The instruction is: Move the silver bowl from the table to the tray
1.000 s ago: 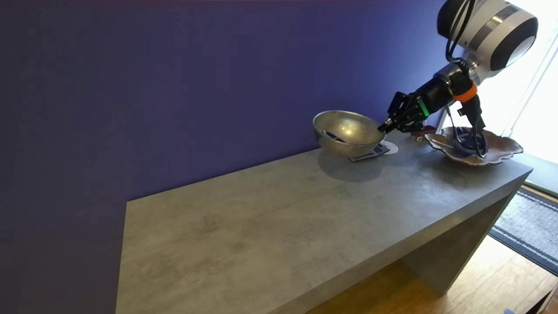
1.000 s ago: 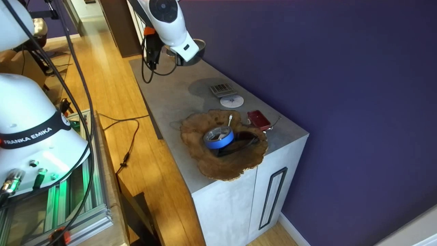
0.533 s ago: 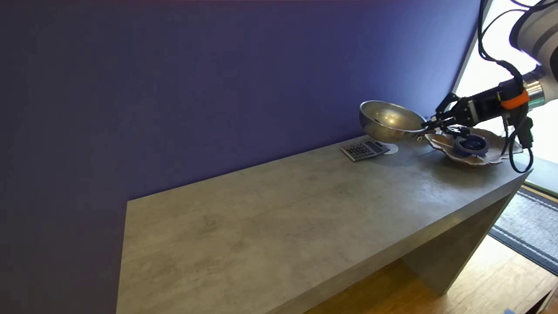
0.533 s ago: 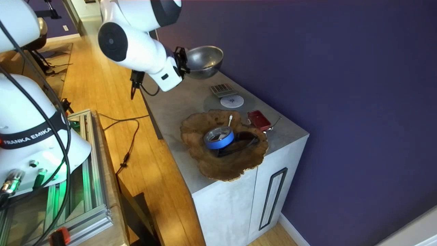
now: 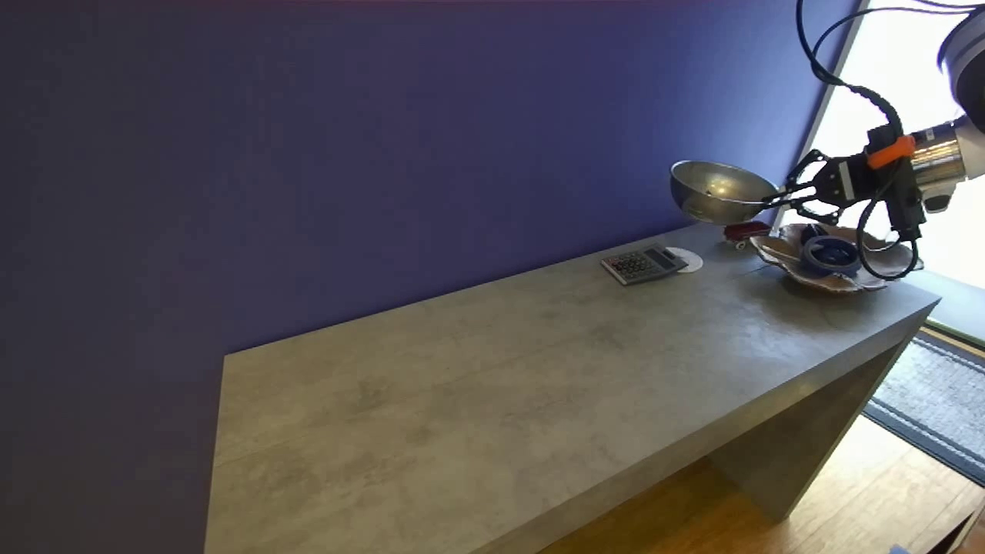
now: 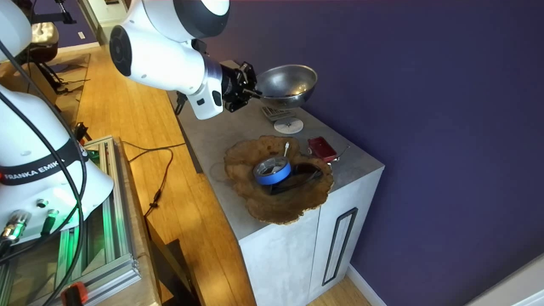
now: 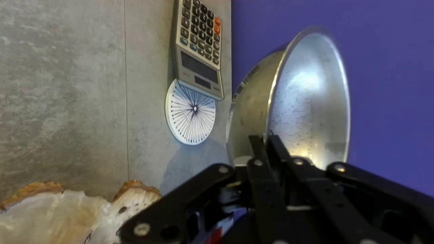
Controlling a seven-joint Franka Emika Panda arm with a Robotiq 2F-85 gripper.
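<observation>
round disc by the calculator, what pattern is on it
The disc is white with dark lines radiating from its centre, clearest in the wrist view.

Silver bowl: round, deep, shiny metal; reflective interior with bright highlights. Held above the tabletop, open side up, its rim pinched by the tool; in an exterior view that rim slopes down toward the tool. Apart from the tray.

Tray: shallow dish, irregular wavy rim; brown in an exterior view, whitish with a brown edge in the wrist view. Rests on the tabletop near one end.

Tabletop: long, rectangular, thick; matte grey-beige, mottled like stone; slab-sided.
</observation>
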